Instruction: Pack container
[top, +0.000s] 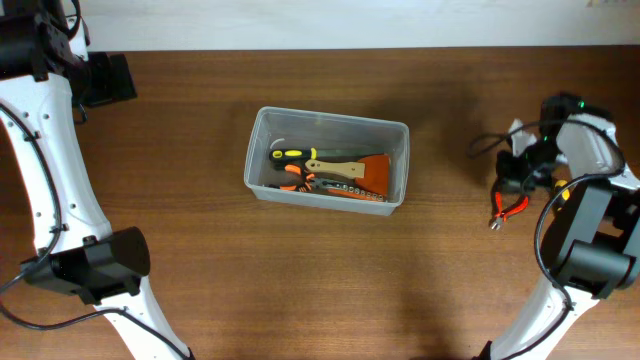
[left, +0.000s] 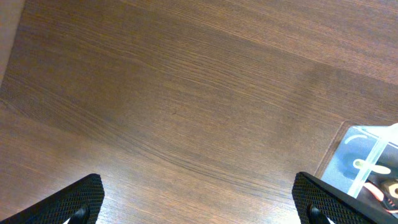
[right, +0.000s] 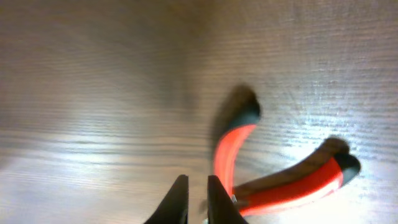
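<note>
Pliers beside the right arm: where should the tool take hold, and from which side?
Probably at the neck where the two red handles meet, coming straight down. The pliers lie flat on the table with handles splayed, so the black-tipped ends are too far apart for one pinch; the neck is narrowest. The right tool sits right beside it.

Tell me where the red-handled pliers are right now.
In the overhead view, the red-handled pliers lie on the table at its right side, next to the right gripper and well to the right of the container.
</note>
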